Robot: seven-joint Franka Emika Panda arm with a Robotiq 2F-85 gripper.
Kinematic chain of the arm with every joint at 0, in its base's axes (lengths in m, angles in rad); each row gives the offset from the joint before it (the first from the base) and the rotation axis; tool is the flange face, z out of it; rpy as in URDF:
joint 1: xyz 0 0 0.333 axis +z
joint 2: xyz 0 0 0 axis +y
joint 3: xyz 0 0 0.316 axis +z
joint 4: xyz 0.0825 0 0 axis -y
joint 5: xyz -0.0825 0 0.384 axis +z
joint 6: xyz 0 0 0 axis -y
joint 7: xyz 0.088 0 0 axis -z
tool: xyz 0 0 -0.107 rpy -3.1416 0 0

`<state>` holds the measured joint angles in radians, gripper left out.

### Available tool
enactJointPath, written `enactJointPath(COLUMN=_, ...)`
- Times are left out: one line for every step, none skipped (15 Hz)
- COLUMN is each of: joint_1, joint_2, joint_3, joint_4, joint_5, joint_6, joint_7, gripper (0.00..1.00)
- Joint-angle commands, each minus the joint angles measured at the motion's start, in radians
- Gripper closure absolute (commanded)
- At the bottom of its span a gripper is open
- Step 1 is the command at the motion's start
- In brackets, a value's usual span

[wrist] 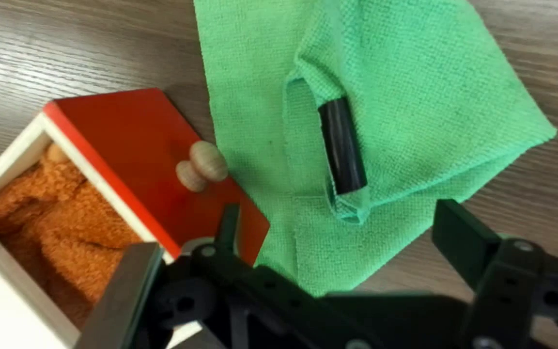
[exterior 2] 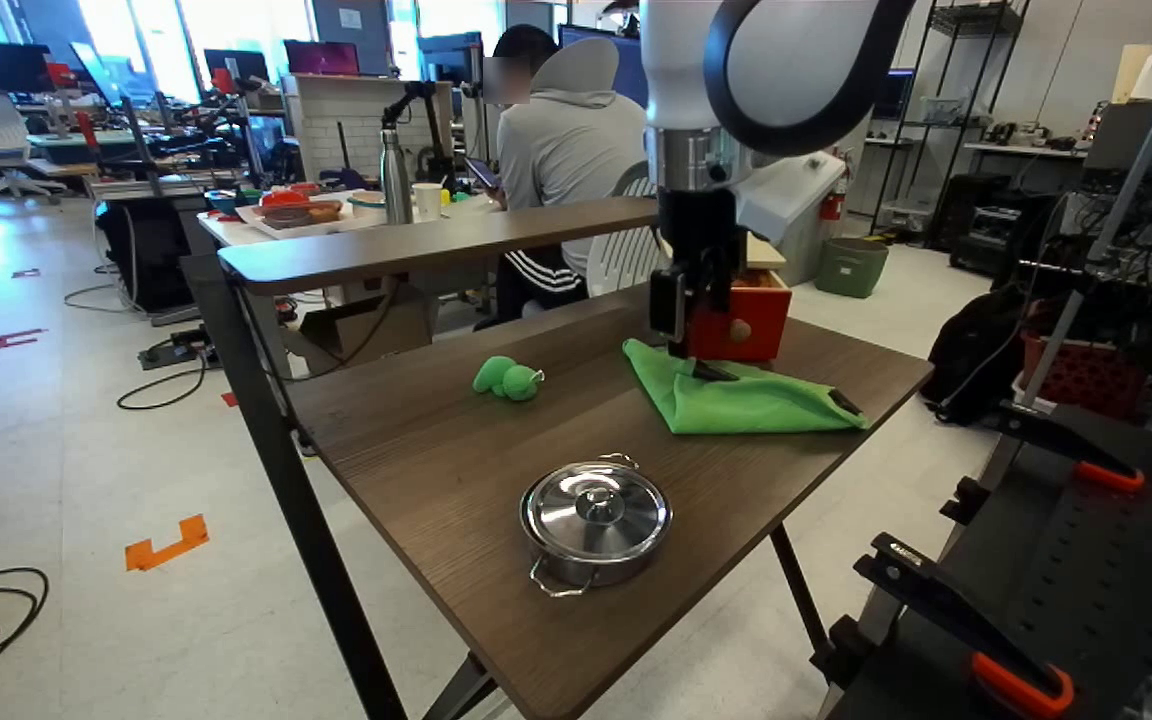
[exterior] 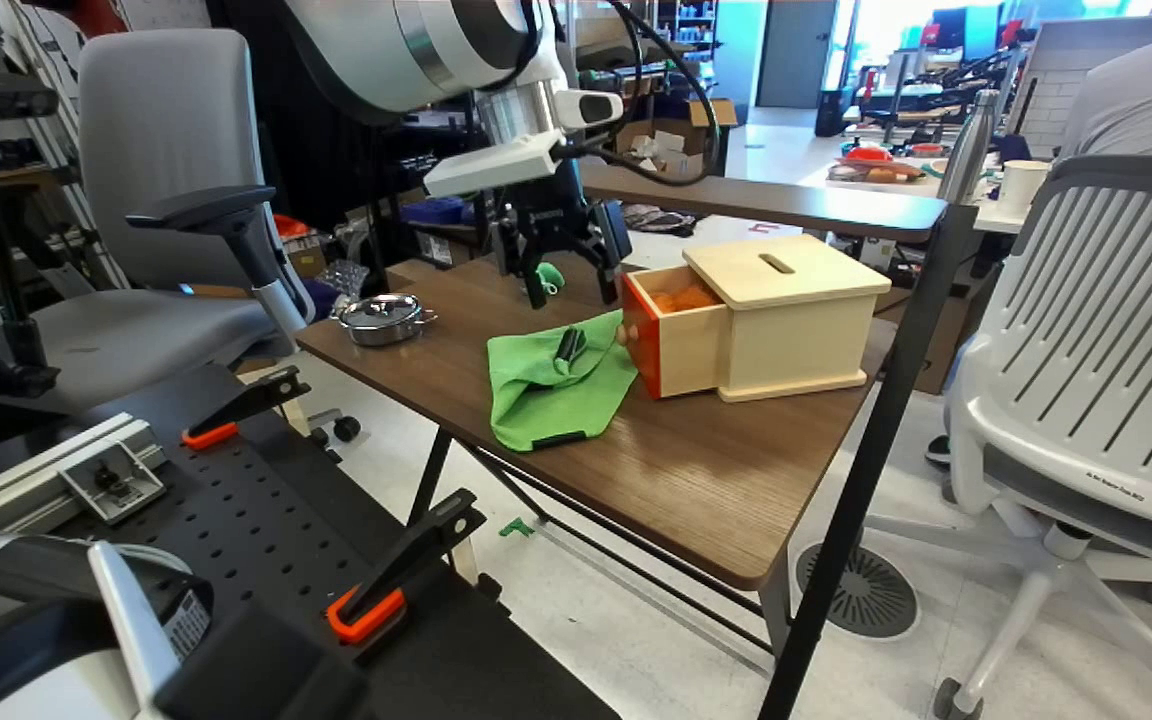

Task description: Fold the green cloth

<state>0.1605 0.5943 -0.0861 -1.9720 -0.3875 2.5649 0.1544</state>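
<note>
The bright green cloth (exterior: 526,405) lies rumpled on the brown table, and it also shows in an exterior view (exterior 2: 746,408). One part is folded over on top, with a black strip (wrist: 342,145) on the folded flap. A second black strip (exterior: 559,440) is at the cloth's edge near the table edge. In the wrist view the cloth (wrist: 419,97) spreads ahead of the fingers. My gripper (exterior: 573,298) is open and empty, pointing down above the cloth's far side by the drawer. In the wrist view the gripper (wrist: 341,211) has its fingers wide apart, with cloth and table below.
A wooden box (exterior: 796,345) stands beside the cloth, its red-fronted drawer (wrist: 129,145) pulled out with orange fabric inside. The drawer's corner meets or overhangs the cloth. A lidded metal pot (exterior 2: 596,520) and a small green object (exterior 2: 508,378) are on the table. A raised shelf (exterior: 766,200) runs behind.
</note>
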Motion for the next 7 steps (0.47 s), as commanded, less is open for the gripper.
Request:
enactJointPath(joint_1=0.009, joint_2=-0.208, joint_3=0.013, joint_4=-0.178, joint_5=0.045, joint_6=-0.016, joint_7=0.039, gripper=0.0)
enactJointPath(joint_1=-0.003, joint_2=-0.263, joint_3=0.035, joint_4=-0.228, joint_5=0.074, joint_6=-0.044, joint_7=0.026, gripper=0.0)
enactJointPath(joint_1=-0.014, joint_2=-0.308, joint_3=0.054, joint_4=-0.267, joint_5=0.104, joint_6=-0.072, joint_7=0.004, gripper=0.0)
enactJointPath(joint_1=0.0, joint_2=-0.176, joint_3=0.024, joint_4=-0.144, joint_5=0.05, joint_6=-0.03, joint_7=0.028, gripper=0.0)
enactJointPath(joint_1=-0.004, joint_2=-0.224, joint_3=0.038, joint_4=-0.188, joint_5=0.065, joint_6=-0.047, joint_7=0.028, gripper=0.0)
enactJointPath(joint_1=-0.007, joint_2=-0.26, joint_3=0.047, joint_4=-0.22, joint_5=0.069, joint_6=-0.058, joint_7=0.029, gripper=0.0)
enactJointPath(joint_1=-0.008, joint_2=-0.283, joint_3=0.051, joint_4=-0.242, joint_5=0.072, joint_6=-0.061, joint_7=0.029, gripper=0.0)
